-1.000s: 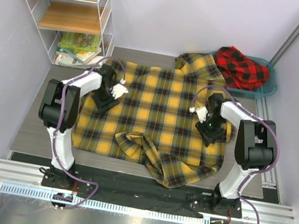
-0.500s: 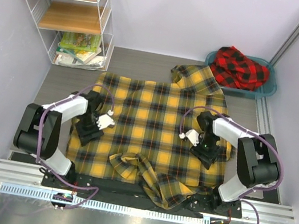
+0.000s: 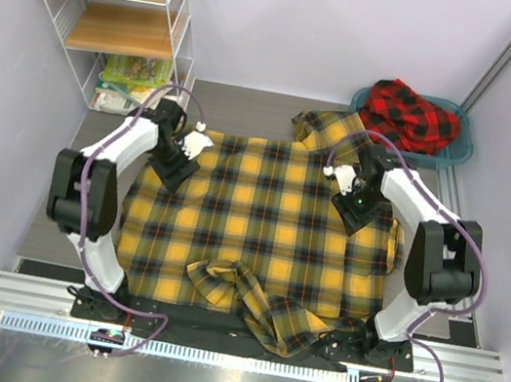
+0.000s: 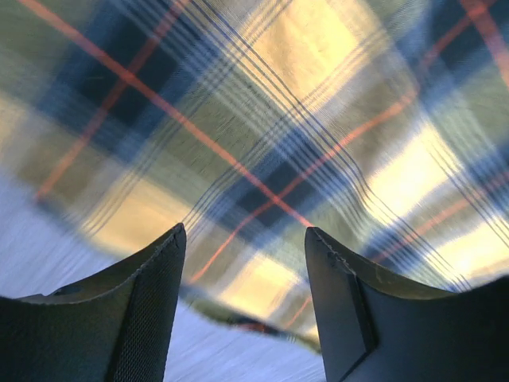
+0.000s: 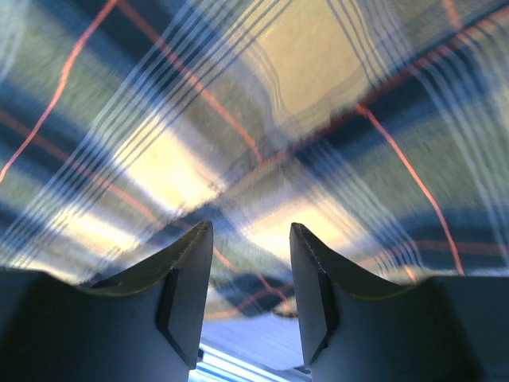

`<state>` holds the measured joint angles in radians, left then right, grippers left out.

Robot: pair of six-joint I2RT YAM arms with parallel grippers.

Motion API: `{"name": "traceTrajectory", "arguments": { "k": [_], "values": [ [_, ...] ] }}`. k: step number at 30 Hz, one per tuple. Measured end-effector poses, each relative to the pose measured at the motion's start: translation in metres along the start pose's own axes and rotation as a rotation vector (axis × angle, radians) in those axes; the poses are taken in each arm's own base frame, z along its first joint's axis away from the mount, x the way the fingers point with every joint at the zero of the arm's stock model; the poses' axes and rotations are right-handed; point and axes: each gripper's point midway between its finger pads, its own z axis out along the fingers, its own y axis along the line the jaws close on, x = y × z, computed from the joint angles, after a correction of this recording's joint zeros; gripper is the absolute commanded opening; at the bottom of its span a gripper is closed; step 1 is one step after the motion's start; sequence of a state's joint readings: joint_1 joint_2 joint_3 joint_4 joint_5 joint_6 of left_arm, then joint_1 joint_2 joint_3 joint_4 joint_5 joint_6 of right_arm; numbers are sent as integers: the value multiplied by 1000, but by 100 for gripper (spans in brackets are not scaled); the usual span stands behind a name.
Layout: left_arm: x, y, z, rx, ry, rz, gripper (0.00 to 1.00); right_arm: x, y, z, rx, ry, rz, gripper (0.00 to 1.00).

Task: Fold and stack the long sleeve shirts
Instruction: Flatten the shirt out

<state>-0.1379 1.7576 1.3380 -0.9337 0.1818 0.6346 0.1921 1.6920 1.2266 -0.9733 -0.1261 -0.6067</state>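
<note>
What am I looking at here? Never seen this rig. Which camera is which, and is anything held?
Two robot arms are bolted to a table. The wide picture looks down from above. The other two come from a camera on each wrist and show that arm's own two fingers. A yellow checked shirt lies spread out, its near edge bunched. A red checked shirt sits crumpled in a teal basin, far right. The left gripper and right gripper are at the yellow shirt's far corners, jaws apart. Nothing looks gripped.

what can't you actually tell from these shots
- Top view: whether the left gripper touches the yellow shirt; its own wrist covers the fingertips.
- Wrist views: cloth blurred, which part of the shirt unclear.
- Top view: red shirt bunched in the basin, sleeves hidden.
</note>
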Motion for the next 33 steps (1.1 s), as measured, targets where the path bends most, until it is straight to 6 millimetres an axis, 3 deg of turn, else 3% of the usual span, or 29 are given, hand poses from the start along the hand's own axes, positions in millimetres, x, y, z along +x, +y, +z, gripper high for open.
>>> {"name": "traceTrajectory", "arguments": {
  "k": [4, 6, 14, 20, 22, 24, 29, 31, 33],
  "values": [
    [25, -2, 39, 47, 101, -34, 55, 5, -1, 28, -28, 55, 37, 48],
    [47, -7, 47, 60, 156, -47, 53, 8, 0, 38, -41, 75, 45, 48],
    [99, -13, 36, 8, 185, -65, 52, 7, 15, 50, -55, 88, -4, 48],
    [140, -28, 19, 38, 190, -124, 69, 13, 34, 52, -58, 98, -77, 46],
    [145, -34, 11, 80, 183, -160, 72, 20, 39, 51, -63, 102, -94, 45],
    [131, -28, -6, 104, 127, -188, 80, 28, 45, 49, -75, 110, -103, 46],
    [41, 36, -68, -23, -193, -129, 88, 38, 60, 39, -147, 109, -86, 54],
    [10, 55, -90, -63, -299, -91, 89, 26, 57, 24, -163, 50, -57, 56],
    [-13, 69, -97, -77, -380, -67, 88, 4, 44, 5, -143, -48, -19, 56]
  ]
}}
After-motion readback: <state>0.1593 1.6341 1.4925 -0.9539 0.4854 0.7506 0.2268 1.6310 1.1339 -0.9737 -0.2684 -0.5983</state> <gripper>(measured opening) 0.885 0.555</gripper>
